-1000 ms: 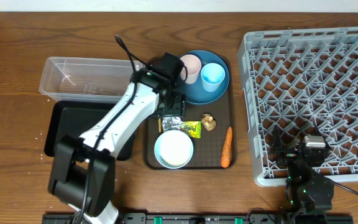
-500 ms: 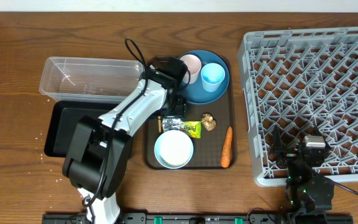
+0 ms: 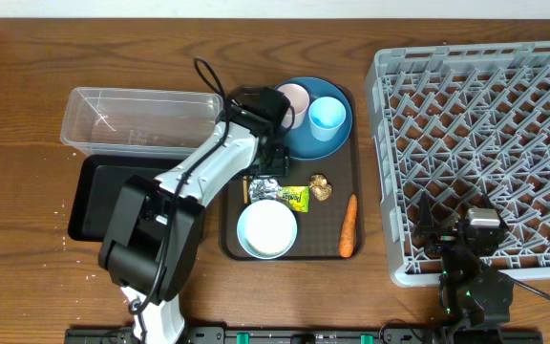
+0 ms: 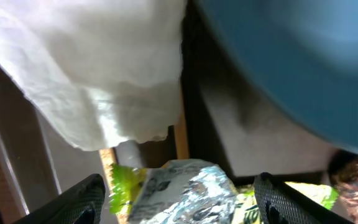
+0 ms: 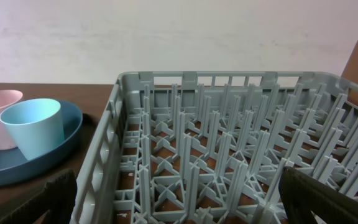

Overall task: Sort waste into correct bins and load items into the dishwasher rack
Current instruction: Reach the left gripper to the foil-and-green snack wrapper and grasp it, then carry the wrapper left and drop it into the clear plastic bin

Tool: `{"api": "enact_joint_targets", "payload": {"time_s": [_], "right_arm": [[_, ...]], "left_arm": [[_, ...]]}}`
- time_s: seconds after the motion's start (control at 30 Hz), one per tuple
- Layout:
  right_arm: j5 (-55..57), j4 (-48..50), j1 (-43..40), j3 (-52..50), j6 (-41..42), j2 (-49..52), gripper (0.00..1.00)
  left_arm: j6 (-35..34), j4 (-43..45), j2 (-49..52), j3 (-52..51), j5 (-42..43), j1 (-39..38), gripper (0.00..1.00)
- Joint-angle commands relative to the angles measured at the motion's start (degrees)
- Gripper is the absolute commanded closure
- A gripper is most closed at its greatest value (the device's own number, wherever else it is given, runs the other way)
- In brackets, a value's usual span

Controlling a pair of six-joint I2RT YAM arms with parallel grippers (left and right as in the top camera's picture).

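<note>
Over brown tray (image 3: 318, 234), left hand (image 4: 185, 196) (fingers (image 4: 82, 196) apart) hovers at foil wrapper (image 4: 104, 74)

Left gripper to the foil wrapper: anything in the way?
Nothing visible. In the left wrist view the foil wrapper lies between the fingertips of the open left gripper. The crumpled white tissue lies just beyond it and the blue plate off to the side.
</note>
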Motion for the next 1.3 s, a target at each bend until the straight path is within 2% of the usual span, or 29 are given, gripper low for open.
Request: {"api": "enact_joint_targets", "payload": {"time_s": [0.0,0.63,0.77,0.87,1.07,1.27], "right_arm": [[0.6,-0.2,-0.4,-0.1,0.2,0.0,0.01],[0.6,-0.2,-0.4,-0.1,0.2,0.0,0.01],[0.6,-0.2,-0.4,-0.1,0.2,0.0,0.01],[0.6,-0.2,-0.4,-0.1,0.2,0.0,0.01],[0.6,-0.2,-0.4,-0.1,0.2,0.0,0.01],[0.6,-0.2,-0.4,-0.1,0.2,0.0,0.01]], "left_arm": [[-0.5,1.0,0.8,-1.4,-0.9,-1.2,0.22],[-0.5,2.9,0.8,-4.1,-2.2,-2.1,0.24],[-0.5,2.9,0.8,-4.1,-2.2,-2.1,0.3],[-0.5,2.9,0.8,-4.1,-2.2,-2.1,0.42],[-0.5,2.9,0.8,-4.1,-2.2,-2.1,0.52],[-0.5,2.9,0.8,-4.1,-2.2,-2.1,0.74]]}}
